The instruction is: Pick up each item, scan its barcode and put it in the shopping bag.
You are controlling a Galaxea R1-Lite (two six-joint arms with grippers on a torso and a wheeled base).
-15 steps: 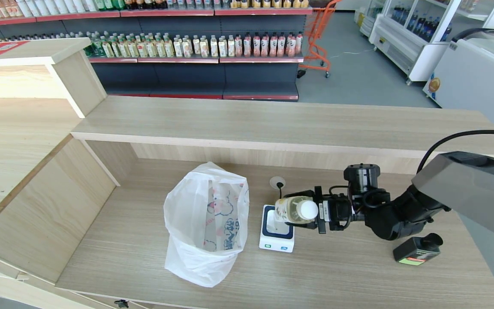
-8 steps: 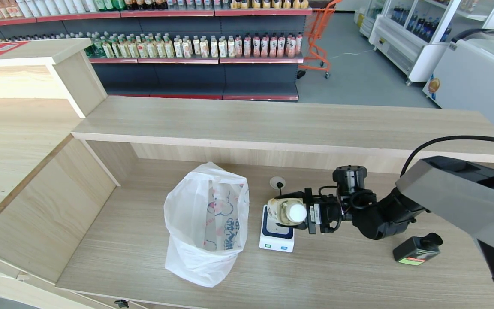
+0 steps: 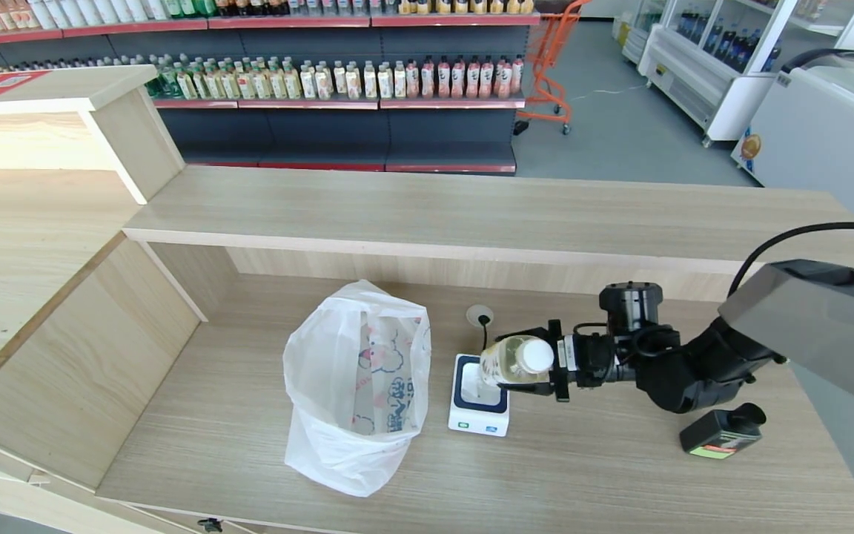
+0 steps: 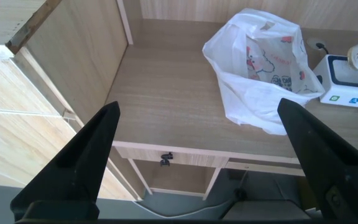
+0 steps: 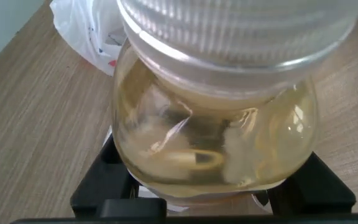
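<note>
While the right gripper (image 3: 522,363) is clamped round the drink bottle (image 3: 505,362), white cap pointing back at the wrist and body lying roughly level, the bottle hangs just above the scanner (image 3: 479,406), apart from it. In the right wrist view the pale liquid and ribbed cap of the bottle (image 5: 216,124) sit right at the lens, jaws tight on either side. The scanner is a small white box with a dark window on top, standing on the counter (image 3: 545,475) just beside the shopping bag (image 3: 356,386).

The bag stands open, mouth up, to the scanner's left. The cartoon print that shows inside it is the bag's own, with no pack to be seen.

The dark item (image 3: 720,432), with a green and red label, lies on the counter on the near side of the right arm, well apart from the bag.

The left gripper (image 4: 197,109) has its fingers spread wide with nothing between them, held off past the counter's near edge, clear of the bag.

Progress, as I judge it:
- Nothing is bagged yet.
- The bottle is at the scan step, not yet in the bag.
- The dark item is untouched, so it needs picking, scanning and bagging.
</note>
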